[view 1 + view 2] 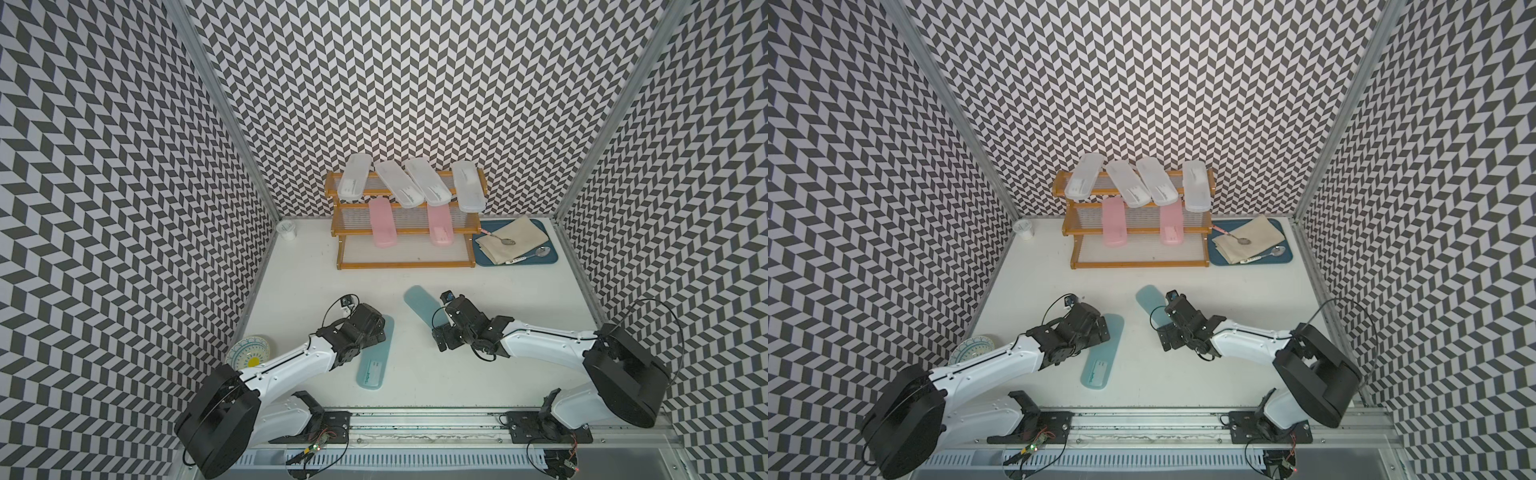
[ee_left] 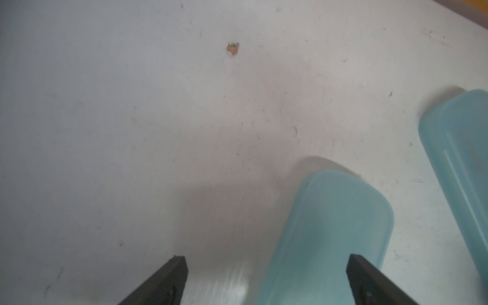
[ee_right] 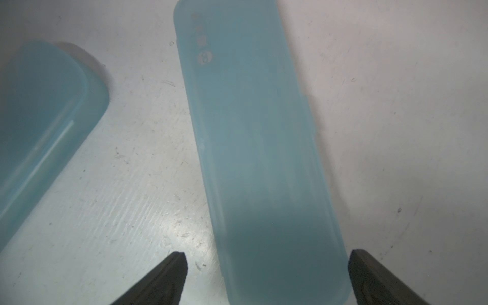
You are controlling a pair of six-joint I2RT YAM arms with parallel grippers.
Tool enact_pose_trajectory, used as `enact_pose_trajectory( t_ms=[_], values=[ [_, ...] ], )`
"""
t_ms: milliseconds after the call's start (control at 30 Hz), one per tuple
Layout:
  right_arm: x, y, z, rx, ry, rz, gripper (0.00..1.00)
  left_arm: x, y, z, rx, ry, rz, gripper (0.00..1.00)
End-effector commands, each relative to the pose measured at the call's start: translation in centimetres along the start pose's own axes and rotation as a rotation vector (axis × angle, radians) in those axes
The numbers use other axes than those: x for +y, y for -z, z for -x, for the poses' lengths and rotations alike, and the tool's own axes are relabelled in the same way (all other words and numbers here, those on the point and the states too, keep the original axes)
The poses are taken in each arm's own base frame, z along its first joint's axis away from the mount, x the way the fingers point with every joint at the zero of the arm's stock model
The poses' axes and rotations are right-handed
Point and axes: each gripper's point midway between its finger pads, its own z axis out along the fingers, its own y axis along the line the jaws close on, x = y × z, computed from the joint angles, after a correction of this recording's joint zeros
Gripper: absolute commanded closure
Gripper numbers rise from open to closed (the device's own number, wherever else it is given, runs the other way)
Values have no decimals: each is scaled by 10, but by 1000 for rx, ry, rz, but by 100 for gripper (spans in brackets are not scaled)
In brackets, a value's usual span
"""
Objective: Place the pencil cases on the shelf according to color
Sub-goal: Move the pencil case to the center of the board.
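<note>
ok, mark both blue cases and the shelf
blue case by left arm [image 1: 379, 353], in a top view, bare body beside its label
blue case by right arm [image 3: 258, 132], right wrist view, middle of its top face
shelf [image 1: 399, 253], in a top view, bare bottom tier

- Teal case with the label [image 1: 374, 359], lower centre in a top view — translucent plastic, frosted and smooth; the label looks like white paper.
- Second teal case [image 3: 264, 158]: the same frosted plastic, with a soft sheen.
- White cases [image 1: 399, 183] and pink cases [image 1: 383, 227], centre of the frame: milky, matt plastic.
- Shelf [image 1: 405, 264]: orange-brown wood frame, slightly glossy; pale mesh tiers.
- Table [image 2: 132, 132] — white, scuffed and scratched, one small chip, glossy where light strikes.
- Cloth [image 1: 513, 237], right of centre: beige, matt, creased, on a smooth blue tray [image 1: 544, 261].
- Spoons [image 1: 542, 251]: shiny metal.
</note>
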Motion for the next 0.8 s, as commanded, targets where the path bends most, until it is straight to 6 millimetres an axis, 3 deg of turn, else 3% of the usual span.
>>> enact_pose_trajectory(
  t_ms=[0, 133, 267, 333, 500, 767],
  values=[
    [2, -4, -14, 32, -30, -29, 0, 3, 4, 3, -11, 0, -2, 0],
    [0, -3, -33, 55, -75, -68, 1, 3, 6, 4, -17, 6, -7, 0],
    [13, 9, -41, 38, -82, -44, 3, 3, 10, 8, -33, 10, -15, 0],
    [19, 18, -38, 12, -83, -31, 3, 3, 12, 9, -40, 13, -20, 0],
    [10, 38, -18, -75, -134, -61, 0, 3, 16, 12, -53, 18, -27, 1],
    [19, 27, -21, -9, -139, -39, 0, 4, 18, 11, -57, 23, -39, 0]
  ],
)
